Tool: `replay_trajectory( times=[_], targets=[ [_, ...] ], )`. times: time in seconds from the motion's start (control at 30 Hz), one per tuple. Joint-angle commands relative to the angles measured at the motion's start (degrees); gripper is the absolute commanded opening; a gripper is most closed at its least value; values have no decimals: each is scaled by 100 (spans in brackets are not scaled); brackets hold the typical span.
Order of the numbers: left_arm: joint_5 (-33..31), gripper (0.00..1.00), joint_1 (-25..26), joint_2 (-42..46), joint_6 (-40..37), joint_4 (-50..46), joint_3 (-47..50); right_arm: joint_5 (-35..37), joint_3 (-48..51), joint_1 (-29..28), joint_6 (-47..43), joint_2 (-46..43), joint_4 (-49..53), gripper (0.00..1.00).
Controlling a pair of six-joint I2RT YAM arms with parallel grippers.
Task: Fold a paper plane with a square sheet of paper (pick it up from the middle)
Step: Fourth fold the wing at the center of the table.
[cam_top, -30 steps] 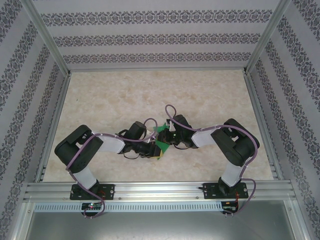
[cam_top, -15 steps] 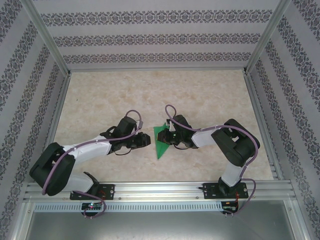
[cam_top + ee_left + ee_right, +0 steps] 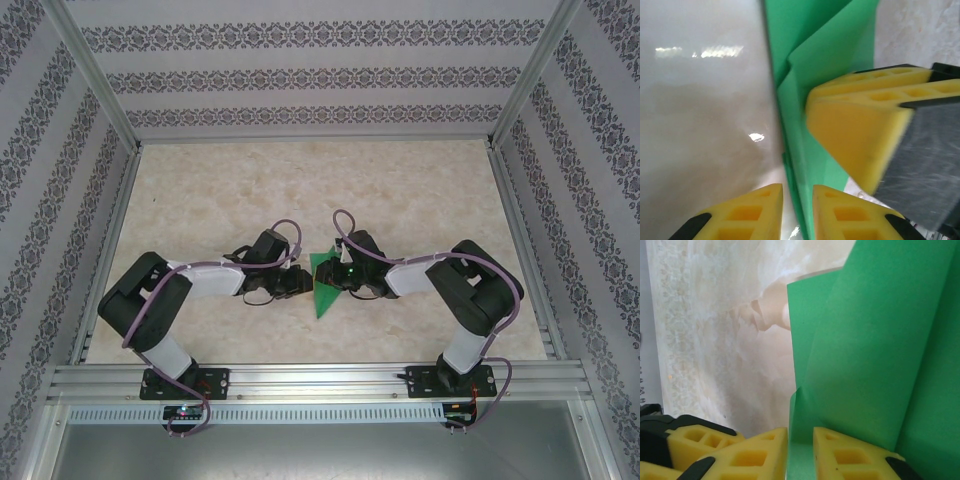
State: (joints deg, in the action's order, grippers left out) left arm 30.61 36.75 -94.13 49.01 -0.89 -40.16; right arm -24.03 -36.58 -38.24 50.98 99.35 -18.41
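Since a second ago: left arm has pulled its tool off the paper's near tip, dropped its elbow toward the near rail, then raised it again. The right arm has barely shifted.

Item 1, green paper sheet (image 3: 322, 293): partly folded into a wedge with its point toward the arms. It lies on the tabletop (image 3: 300, 185) slightly left of centre, between the two tools. The wrist views show layered creases.

Item 2, left arm: elbow bent out to the left, forearm running right and level. The left tool (image 3: 299, 283) sits at the sheet's left edge. In the left wrist view its yellow fingers (image 3: 757, 212) stand narrowly apart. The paper's edge sits in the gap with pale tabletop visible beside it, so it is not clamped.

Item 3, right arm: shoulder upright, elbow folded out to the right, forearm reaching left and low. The right tool (image 3: 336, 275) is over the sheet's right side. Green fills the slim gap between its fingers (image 3: 850, 457). Whether they pinch the paper cannot be told from this close.
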Motion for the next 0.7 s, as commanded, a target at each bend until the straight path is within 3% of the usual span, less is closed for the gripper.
replay_trajectory(
  times=[0.0, 0.43, 0.67],
  targets=[
    [204, 23, -17, -150, -3, 228, -156, 219, 125, -18, 17, -150, 302, 22],
    [825, 24, 30, -599, 20, 786, -297, 173, 151, 5, 118, -410, 145, 25],
    [332, 26, 34, 13, 159, 959, 52, 212, 221, 12, 175, -382, 67, 20]
  ],
)
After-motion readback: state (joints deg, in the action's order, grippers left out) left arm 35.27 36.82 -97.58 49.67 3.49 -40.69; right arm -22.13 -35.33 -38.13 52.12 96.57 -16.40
